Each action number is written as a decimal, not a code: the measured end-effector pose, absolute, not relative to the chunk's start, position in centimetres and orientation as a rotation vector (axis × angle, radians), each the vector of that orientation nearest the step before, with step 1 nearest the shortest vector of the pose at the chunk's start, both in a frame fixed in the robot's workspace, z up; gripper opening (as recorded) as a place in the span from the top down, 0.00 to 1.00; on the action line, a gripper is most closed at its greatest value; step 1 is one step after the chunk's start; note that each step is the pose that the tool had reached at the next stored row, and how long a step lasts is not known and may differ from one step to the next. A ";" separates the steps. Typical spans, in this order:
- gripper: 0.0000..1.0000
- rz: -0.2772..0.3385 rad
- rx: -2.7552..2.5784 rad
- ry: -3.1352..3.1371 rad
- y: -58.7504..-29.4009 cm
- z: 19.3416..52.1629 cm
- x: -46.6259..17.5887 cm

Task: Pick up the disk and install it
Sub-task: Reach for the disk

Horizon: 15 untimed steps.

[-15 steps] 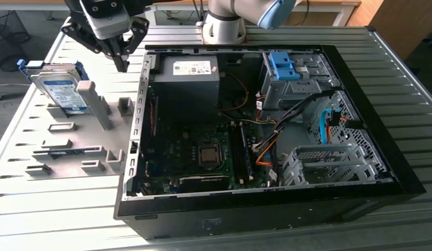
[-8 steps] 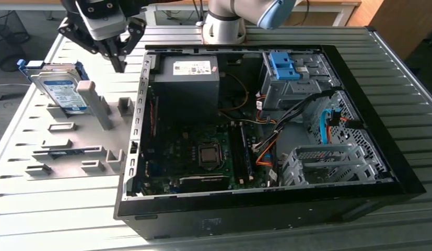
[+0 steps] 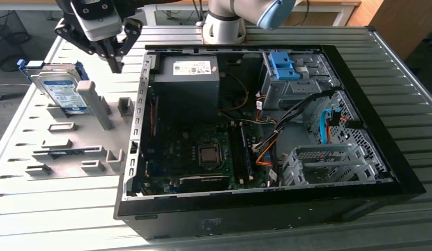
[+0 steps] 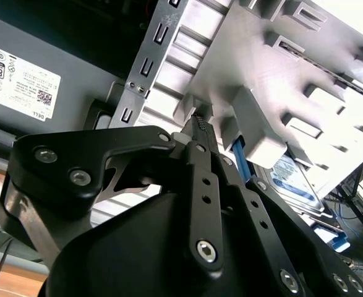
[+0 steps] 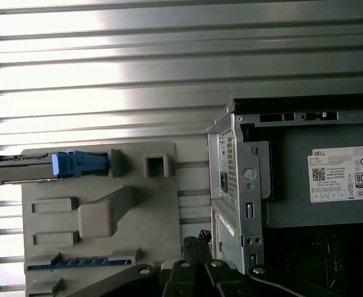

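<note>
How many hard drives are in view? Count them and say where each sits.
1. The disk stands in the grey fixture at the exterior view's left, outside the computer case. The drive cage inside the case may hide another.

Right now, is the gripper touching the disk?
Apart. The first wrist view shows the gripper beside the grey fixture, with a plain stretch of bare fixture between it and the disk.

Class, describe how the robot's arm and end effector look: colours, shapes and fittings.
The arm is silver-grey tubing with a light-blue joint cap. The end effector is matte black: two slim linkage fingers joined by silver screws, with ribbed tips, plus a pale grey housing.
</note>
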<state>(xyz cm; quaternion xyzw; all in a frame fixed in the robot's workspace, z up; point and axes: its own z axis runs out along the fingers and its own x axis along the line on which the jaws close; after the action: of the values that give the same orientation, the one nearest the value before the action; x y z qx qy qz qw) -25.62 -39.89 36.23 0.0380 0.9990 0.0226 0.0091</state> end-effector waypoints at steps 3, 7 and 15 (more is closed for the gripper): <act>0.89 0.071 0.119 3.120 -39.9 36.2 -25.8; 0.89 0.071 0.119 3.121 -39.9 36.1 -26.1; 0.89 0.071 0.119 3.121 -39.9 36.0 -26.7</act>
<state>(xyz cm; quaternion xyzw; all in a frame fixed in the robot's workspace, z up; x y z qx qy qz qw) -26.74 -39.89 35.99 0.0380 0.9990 0.0226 0.0090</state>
